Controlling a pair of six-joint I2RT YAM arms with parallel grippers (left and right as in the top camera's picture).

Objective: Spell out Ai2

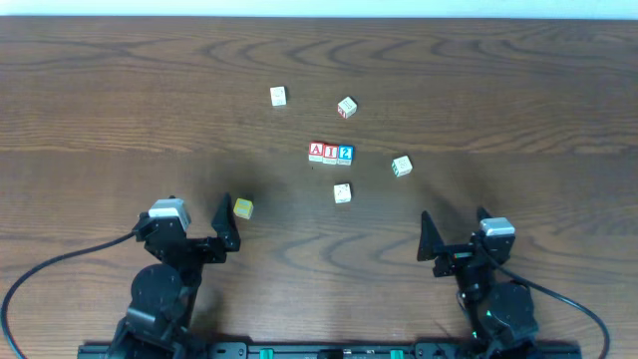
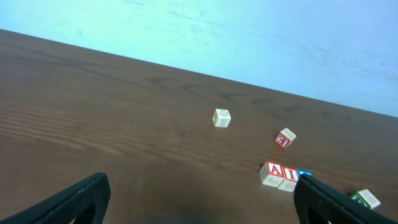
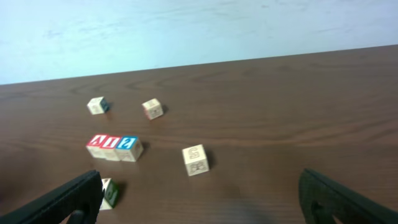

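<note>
Wooden block row [image 1: 331, 153], axis left-right

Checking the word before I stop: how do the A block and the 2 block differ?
The A block is red-faced, the 2 block blue-faced. The A block ends the row on the overhead view's left, the 2 block on its right. Both are same-size cubes touching the I block between them.

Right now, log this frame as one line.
row of wooden letter blocks reads A-I-2 | five loose blocks | left fingers open | right fingers open
</note>
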